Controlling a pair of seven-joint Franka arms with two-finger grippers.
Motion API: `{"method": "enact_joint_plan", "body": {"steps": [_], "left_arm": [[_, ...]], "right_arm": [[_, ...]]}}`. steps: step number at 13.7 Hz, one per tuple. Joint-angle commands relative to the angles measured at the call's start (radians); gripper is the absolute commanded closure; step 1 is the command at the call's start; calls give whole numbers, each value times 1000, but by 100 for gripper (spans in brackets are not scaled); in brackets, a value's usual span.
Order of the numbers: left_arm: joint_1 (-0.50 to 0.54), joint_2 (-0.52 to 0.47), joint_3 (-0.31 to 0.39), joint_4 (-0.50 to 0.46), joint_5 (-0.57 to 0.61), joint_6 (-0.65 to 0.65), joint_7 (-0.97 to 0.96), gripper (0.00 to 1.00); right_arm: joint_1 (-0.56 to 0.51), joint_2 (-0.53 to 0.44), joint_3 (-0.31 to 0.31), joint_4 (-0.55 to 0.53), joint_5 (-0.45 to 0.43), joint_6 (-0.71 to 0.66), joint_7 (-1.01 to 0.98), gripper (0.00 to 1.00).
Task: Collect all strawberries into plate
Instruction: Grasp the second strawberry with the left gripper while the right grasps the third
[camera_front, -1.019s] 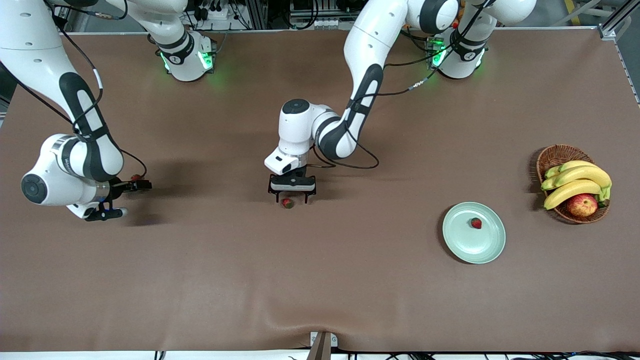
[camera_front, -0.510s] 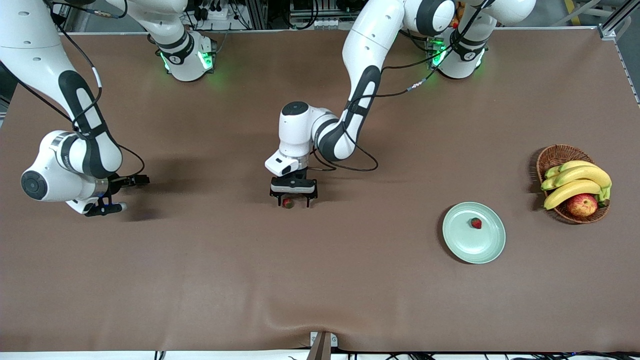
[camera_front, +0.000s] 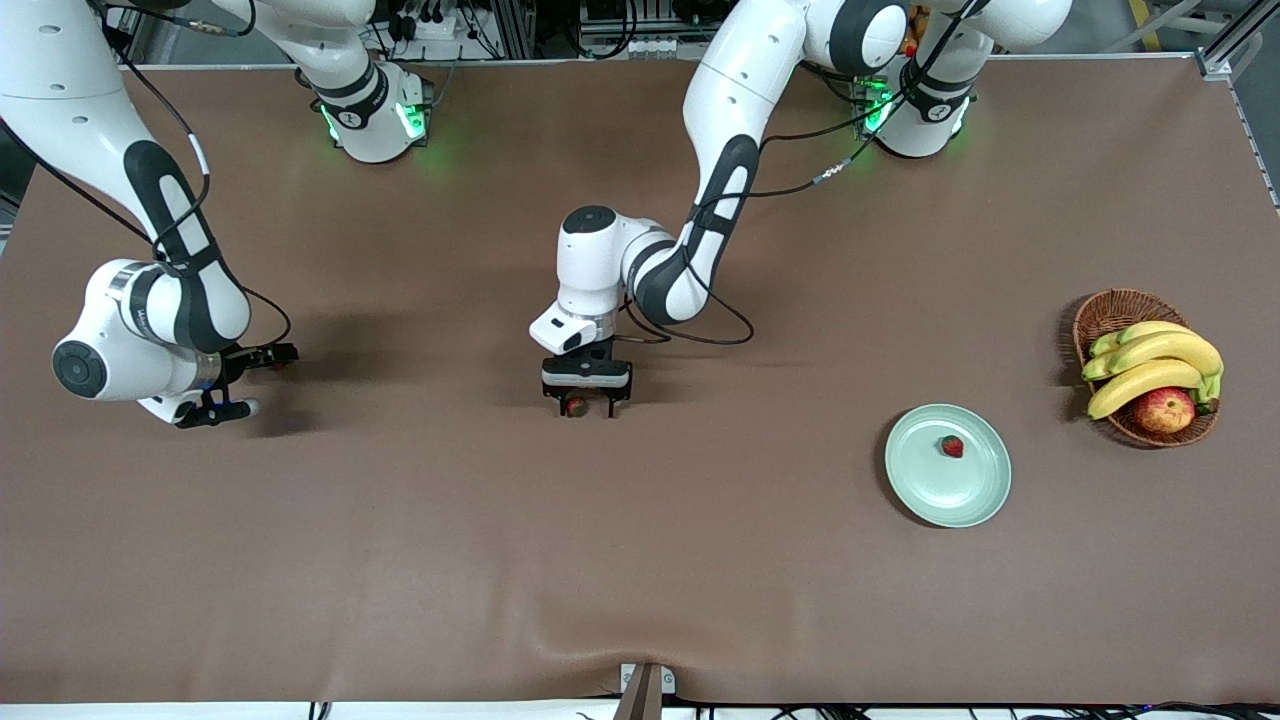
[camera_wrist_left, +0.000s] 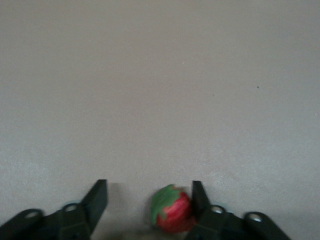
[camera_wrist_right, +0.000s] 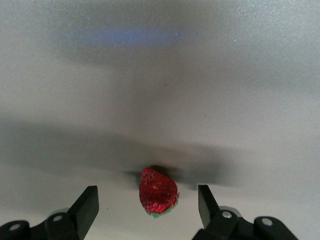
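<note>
left hand (camera_wrist_left: 148, 200) brackets red strawberry (camera_wrist_left: 171, 216), green cap showing.

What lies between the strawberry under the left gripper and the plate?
Nothing: in the front view, only bare brown tabletop runs from the strawberry under the left gripper to the plate.

No readable text, label, brand, number or sign anywhere; only small markings on the arms, too small to make out.
</note>
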Motion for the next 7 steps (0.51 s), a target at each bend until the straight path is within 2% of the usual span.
{"method": "enact_joint_plan", "body": {"steps": [1, 7], "left_arm": [[-9, 22, 18, 32, 20, 8, -81, 100], [-10, 7, 18, 28, 18, 6, -130, 100]], "right_arm": [[-23, -28, 14, -37, -26, 21, -7, 28], [-23, -27, 14, -36, -26, 47, -6, 51]]}}
